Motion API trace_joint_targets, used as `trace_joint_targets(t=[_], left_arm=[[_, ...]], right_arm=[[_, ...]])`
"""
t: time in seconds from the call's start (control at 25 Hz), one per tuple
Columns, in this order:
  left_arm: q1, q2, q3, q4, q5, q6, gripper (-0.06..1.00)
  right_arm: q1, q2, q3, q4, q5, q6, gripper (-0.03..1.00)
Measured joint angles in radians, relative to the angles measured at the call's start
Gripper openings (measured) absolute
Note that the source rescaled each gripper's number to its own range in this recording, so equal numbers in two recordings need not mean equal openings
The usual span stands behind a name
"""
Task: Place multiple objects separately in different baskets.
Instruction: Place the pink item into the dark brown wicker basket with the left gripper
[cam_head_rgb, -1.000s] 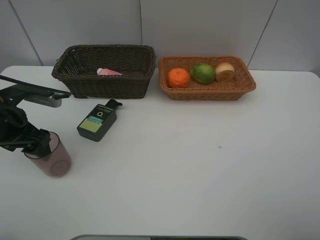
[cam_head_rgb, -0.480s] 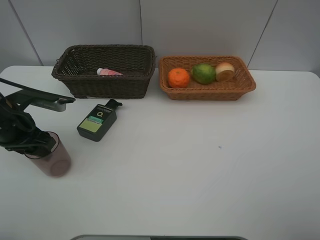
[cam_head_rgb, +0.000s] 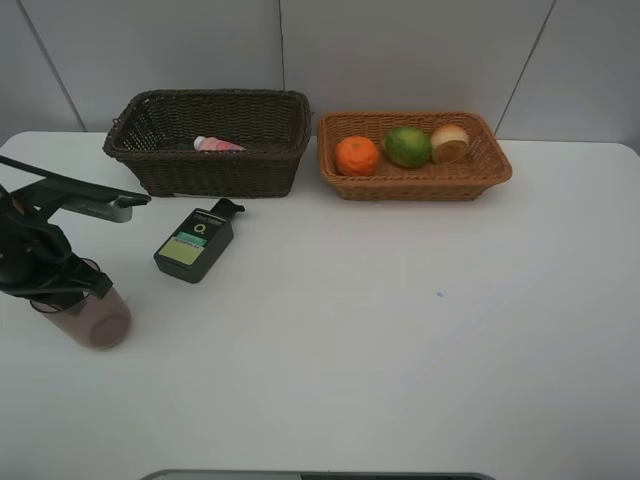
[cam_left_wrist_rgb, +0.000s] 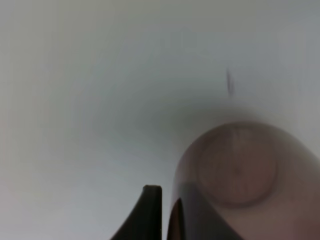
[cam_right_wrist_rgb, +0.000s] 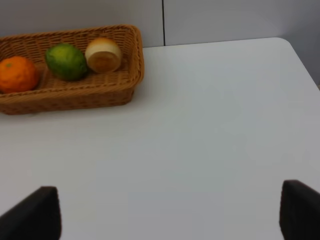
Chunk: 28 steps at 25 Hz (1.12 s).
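Note:
My left gripper (cam_head_rgb: 66, 288) is shut on the rim of the translucent purplish-brown cup (cam_head_rgb: 97, 320) at the table's left edge. The left wrist view shows the cup (cam_left_wrist_rgb: 240, 170) close up, with one dark finger (cam_left_wrist_rgb: 150, 212) outside its wall. The dark green flat bottle (cam_head_rgb: 195, 243) lies in front of the dark brown basket (cam_head_rgb: 230, 172), which holds the pink bottle (cam_head_rgb: 215, 145). The light basket (cam_head_rgb: 420, 186) holds the orange (cam_head_rgb: 357, 155), green fruit (cam_head_rgb: 408, 146) and peach (cam_head_rgb: 450, 143). My right gripper (cam_right_wrist_rgb: 170, 202) is open and empty above the bare table.
The white table (cam_head_rgb: 400, 330) stretches wide in front of the baskets. A grey wall stands right behind both baskets. The right wrist view shows the light basket (cam_right_wrist_rgb: 75, 97) with the three fruits ahead of the right gripper.
My left gripper has moved the cup a little to the left and towards the back; the cup now sits more under the gripper. Nothing else has moved.

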Motion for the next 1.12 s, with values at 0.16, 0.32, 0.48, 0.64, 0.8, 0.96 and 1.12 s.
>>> trace_joint_targets(t=[0.16, 0.32, 0.48, 0.64, 0.8, 0.96, 1.12], left_arm=[[0.0, 0.0, 0.0, 0.0, 0.0, 0.0, 0.0], [0.0, 0.0, 0.0, 0.0, 0.0, 0.0, 0.0], [0.0, 0.0, 0.0, 0.0, -0.001, 0.0, 0.0], [0.0, -0.011, 0.0, 0.0, -0.002, 0.0, 0.0], [0.0, -0.071, -0.015, 0.0, 0.029, -0.007, 0.0], [0.0, -0.113, -0.102, 0.0, 0.116, -0.045, 0.0], [0.0, -0.113, -0.245, 0.008, 0.217, -0.105, 0.0]], right_arm=[[0.0, 0.0, 0.0, 0.0, 0.0, 0.0, 0.93], [0.0, 0.0, 0.0, 0.0, 0.0, 0.0, 0.93], [0.0, 0.0, 0.0, 0.0, 0.0, 0.0, 0.93], [0.0, 0.0, 0.0, 0.0, 0.0, 0.0, 0.93], [0.0, 0.0, 0.0, 0.0, 0.0, 0.0, 0.93], [0.0, 0.0, 0.0, 0.0, 0.0, 0.0, 0.93], [0.0, 0.0, 0.0, 0.0, 0.0, 0.0, 0.93]])
